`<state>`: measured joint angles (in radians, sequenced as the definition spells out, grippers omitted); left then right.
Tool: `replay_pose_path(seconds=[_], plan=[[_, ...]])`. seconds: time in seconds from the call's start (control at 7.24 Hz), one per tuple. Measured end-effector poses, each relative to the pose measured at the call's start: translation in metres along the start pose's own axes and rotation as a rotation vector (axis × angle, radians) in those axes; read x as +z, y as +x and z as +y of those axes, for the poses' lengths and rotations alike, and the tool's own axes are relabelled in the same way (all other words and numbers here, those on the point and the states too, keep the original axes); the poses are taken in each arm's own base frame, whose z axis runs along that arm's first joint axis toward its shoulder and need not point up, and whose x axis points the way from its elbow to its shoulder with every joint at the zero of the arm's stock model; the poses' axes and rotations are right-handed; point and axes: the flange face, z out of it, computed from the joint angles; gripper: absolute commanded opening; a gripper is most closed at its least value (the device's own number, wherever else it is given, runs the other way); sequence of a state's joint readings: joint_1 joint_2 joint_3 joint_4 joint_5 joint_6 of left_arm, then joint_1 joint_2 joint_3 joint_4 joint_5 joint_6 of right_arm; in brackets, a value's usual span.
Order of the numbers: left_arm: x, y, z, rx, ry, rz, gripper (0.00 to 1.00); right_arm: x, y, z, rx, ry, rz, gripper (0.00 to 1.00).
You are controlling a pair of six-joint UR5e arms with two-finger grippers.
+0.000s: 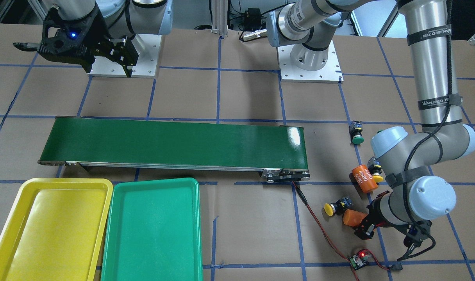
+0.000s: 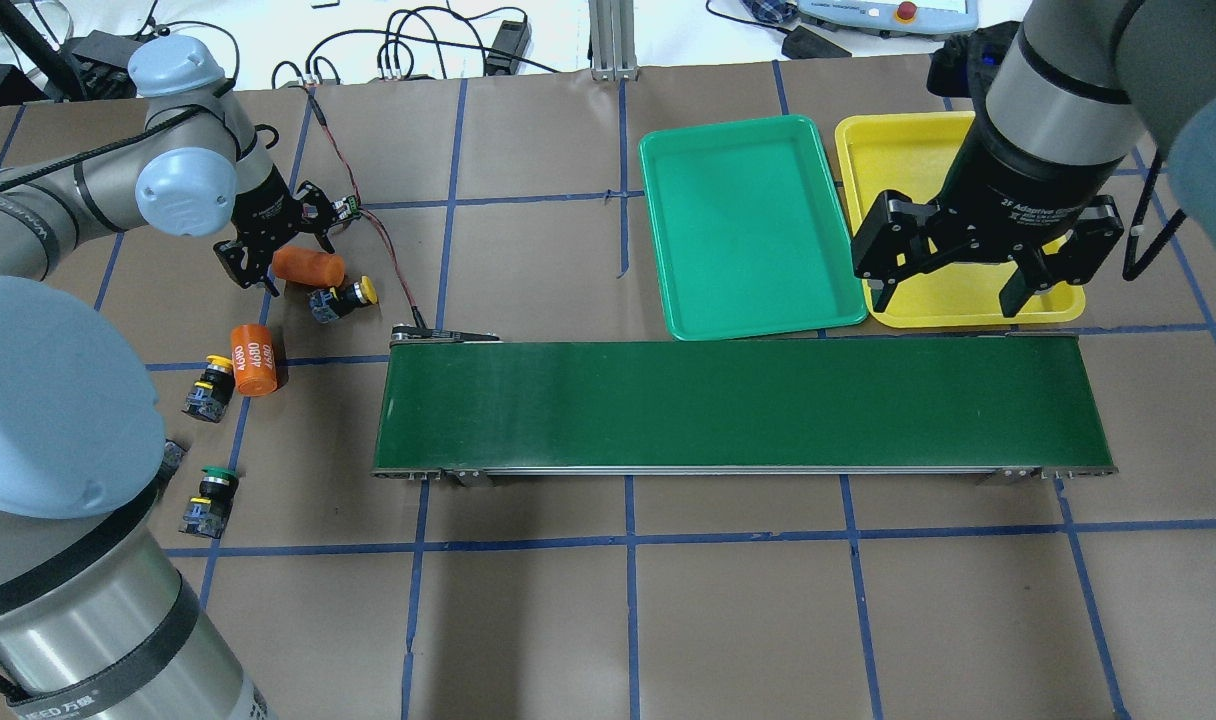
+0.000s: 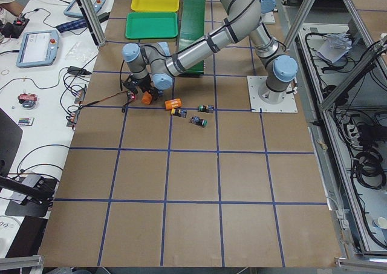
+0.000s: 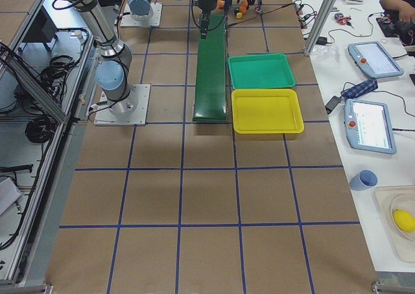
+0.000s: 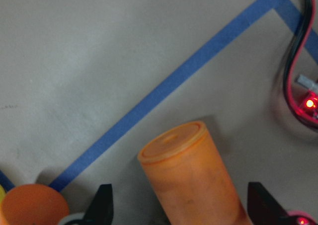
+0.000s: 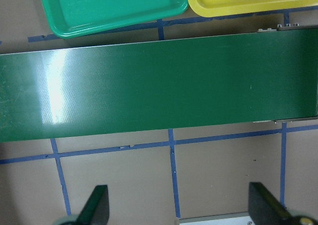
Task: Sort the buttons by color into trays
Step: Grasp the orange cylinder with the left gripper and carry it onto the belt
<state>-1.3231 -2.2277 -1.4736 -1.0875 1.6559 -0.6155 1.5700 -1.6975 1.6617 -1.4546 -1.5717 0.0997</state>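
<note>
First-pick step: L gripper (image 5: 181, 207), wide, straddles orange cyl (image 5: 185, 168), so prob. about to close on it; R gripper (image 2: 946, 290) wide.

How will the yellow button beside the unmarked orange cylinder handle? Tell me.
The yellow button lies on its side, so its round cap would probably let it pivot when nudged. It looks like rigid plastic, likely stiff. The domed cap may slip; its blocky black body seems easier to grip.

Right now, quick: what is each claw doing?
Left gripper: open, with an orange cylinder between its fingers, not gripped.
Right gripper: open, holding nothing.
</note>
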Motion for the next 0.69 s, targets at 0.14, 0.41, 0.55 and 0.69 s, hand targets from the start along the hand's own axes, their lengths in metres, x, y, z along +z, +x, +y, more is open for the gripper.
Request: replay_pose_path(seconds=[0.14, 0.41, 0.55, 0.69], plan=[[-0.001, 0.0, -0.002, 0.002, 0.011, 0.009, 0.13, 0.001, 0.0, 0.0, 0.001, -0.001, 0.0, 1.0], [-0.011, 0.001, -0.007, 0.035, 0.02, 0.041, 0.04, 0.001, 0.0, 0.001, 0.004, -0.002, -0.001, 1.0], [-0.023, 0.0, -0.005, 0.049, 0.023, 0.056, 0.04, 0.001, 0.0, 0.0, 0.002, -0.001, -0.001, 1.0], [-0.038, -0.003, 0.005, 0.051, 0.018, 0.059, 0.04, 0.002, 0.0, 0.0, -0.001, -0.002, 0.0, 1.0]])
